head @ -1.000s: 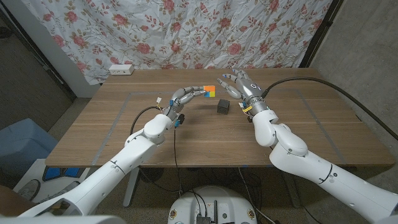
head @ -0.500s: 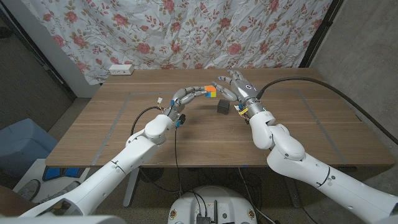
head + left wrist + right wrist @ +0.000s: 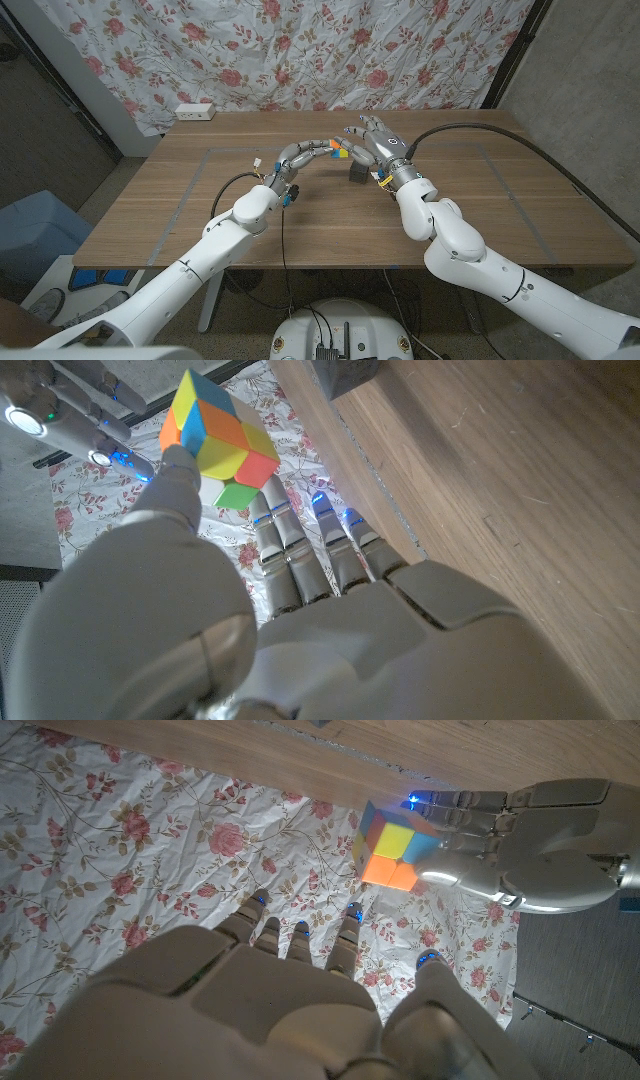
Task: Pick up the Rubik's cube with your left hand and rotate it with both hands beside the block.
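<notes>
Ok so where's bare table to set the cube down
Bare wood lies on the table right of the block, and left of the left robot hand. It is crowded where both hands meet at the Rubik's cube.

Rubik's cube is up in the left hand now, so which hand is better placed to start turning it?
The right hand. The left hand already pinches the Rubik's cube above the table, so it must hold. The right hand's spread fingers are next to the cube, near the block, though contact isn't clear.

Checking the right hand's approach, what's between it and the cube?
Nothing. In the right wrist view, only open air with the curtain behind separates the right hand from the cube, held by the left hand.
</notes>
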Robot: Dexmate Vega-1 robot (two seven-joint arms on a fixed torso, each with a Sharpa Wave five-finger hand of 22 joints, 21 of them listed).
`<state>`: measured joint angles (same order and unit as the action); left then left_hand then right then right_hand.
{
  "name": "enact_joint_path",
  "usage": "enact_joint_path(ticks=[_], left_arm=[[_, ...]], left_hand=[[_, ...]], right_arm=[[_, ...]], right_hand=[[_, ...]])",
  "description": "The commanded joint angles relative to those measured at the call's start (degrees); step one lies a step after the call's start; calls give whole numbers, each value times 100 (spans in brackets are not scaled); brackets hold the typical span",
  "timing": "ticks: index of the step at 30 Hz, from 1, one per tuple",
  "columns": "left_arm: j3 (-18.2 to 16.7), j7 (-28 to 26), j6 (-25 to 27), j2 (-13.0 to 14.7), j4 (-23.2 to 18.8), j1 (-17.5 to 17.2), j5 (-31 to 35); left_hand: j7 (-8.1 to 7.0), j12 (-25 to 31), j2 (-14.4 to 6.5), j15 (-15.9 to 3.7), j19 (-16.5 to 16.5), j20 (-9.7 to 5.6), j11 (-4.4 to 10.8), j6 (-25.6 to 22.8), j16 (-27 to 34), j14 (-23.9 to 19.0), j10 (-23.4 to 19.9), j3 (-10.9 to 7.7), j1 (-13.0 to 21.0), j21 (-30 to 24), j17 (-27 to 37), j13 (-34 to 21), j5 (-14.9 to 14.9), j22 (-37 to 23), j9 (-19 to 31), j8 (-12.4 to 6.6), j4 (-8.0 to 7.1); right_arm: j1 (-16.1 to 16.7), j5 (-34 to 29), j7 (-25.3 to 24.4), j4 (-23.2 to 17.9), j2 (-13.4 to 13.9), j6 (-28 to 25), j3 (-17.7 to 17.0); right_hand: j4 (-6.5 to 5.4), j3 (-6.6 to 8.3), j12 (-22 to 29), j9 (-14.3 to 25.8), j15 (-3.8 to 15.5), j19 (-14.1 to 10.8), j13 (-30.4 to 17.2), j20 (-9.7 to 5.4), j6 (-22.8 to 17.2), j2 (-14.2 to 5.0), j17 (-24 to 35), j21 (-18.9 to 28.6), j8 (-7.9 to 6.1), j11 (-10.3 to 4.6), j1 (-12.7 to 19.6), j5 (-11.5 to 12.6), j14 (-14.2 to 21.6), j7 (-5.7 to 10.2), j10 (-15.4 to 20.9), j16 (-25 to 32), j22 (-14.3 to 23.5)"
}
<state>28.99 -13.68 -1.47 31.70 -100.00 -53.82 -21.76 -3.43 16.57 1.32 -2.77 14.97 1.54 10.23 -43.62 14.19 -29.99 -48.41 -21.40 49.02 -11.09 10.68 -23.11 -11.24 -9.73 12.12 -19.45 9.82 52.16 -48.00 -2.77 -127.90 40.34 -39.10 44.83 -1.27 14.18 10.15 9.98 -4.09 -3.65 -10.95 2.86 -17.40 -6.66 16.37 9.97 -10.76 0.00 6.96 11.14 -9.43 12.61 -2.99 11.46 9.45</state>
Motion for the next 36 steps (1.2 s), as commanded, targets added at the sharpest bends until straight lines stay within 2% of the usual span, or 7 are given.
enact_joint_path(ticks=[1,15,36], left_arm=[[-24,-15,-37,-4,2,-28,-20],[-14,14,-71,-21,44,-7,-25],[-9,-29,-35,-37,22,-13,-21]], left_hand=[[55,51,-82,-701,-6,-10,105,-106,-4,-8,-147,11,4,-2,10,-23,-36,-32,26,-10,-16],[41,41,-103,-699,-9,0,103,-115,-5,-12,-147,27,-11,-3,15,-46,-35,-32,32,12,-29],[61,20,-139,-670,-19,19,93,-119,-13,0,-147,47,-37,-4,19,-70,-35,-33,37,55,-42]], right_arm=[[3,-319,340,18,-108,-30,13],[50,-590,584,36,-177,-4,2],[200,-802,702,34,-224,52,-99]], right_hand=[[3,54,19,21,-7,17,8,6,-16,-165,29,37,13,1,-62,32,-74,-5,-41,29,21],[-13,61,50,22,-6,-1,11,-3,-140,-154,40,59,-26,-19,-107,33,-68,-21,-31,59,21],[-17,87,80,26,15,-8,15,-3,-302,-142,46,72,-55,-69,-151,38,-50,-10,-11,96,20]])
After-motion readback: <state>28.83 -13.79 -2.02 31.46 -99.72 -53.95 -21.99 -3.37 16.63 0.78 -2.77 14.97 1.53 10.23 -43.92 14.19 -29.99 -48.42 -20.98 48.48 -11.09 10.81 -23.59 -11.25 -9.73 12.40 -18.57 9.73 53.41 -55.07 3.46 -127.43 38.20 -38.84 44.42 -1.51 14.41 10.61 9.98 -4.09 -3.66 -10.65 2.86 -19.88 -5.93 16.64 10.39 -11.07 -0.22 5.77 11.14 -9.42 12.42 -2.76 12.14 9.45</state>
